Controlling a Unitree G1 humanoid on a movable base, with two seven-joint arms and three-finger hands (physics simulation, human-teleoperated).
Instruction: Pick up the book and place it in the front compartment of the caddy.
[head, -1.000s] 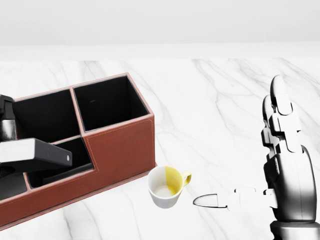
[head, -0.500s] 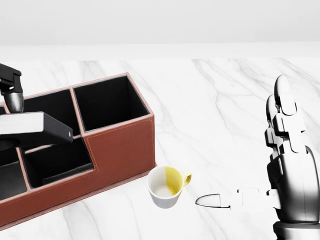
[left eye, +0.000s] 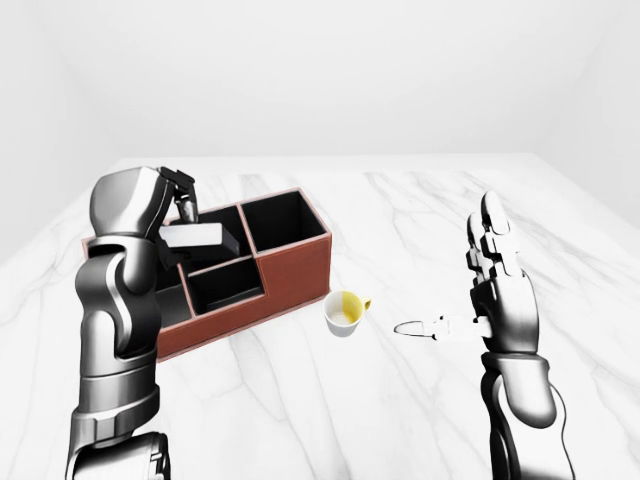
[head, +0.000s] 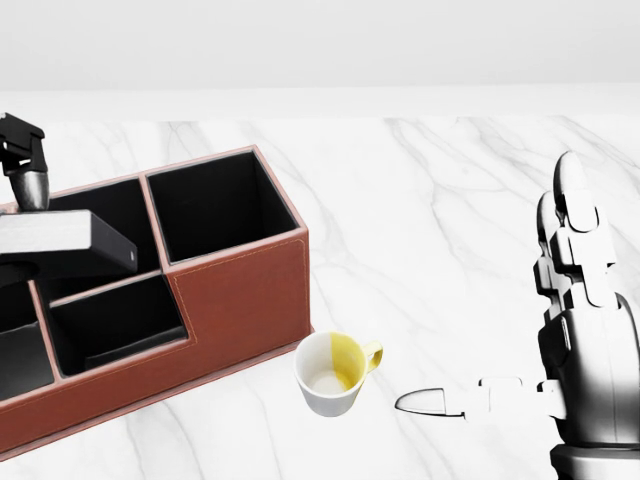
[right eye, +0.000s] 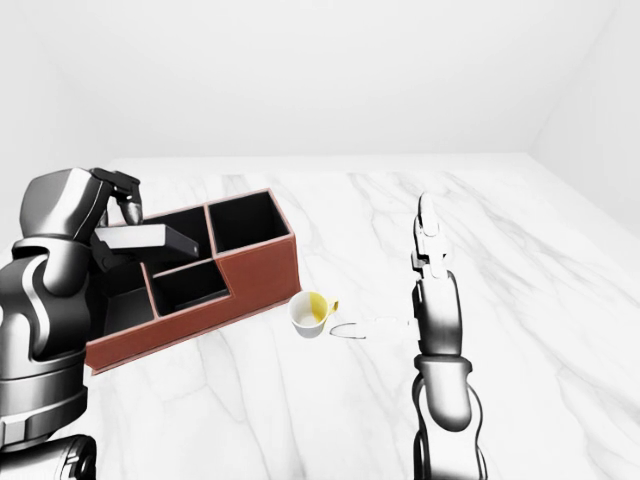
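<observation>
One left hand (left eye: 178, 190) has its fingers clamped on the book (head: 62, 245), a stiff, likely light grey slab best held by its short end as here, level above the caddy (head: 240, 300), while right of the cup (head: 334, 372) the right hand (head: 585, 330) stands open-fingered above the counter (head: 450, 220).

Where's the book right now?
In the head view the book is at the left edge, held level by the left hand above the caddy, over its left compartments.
</observation>
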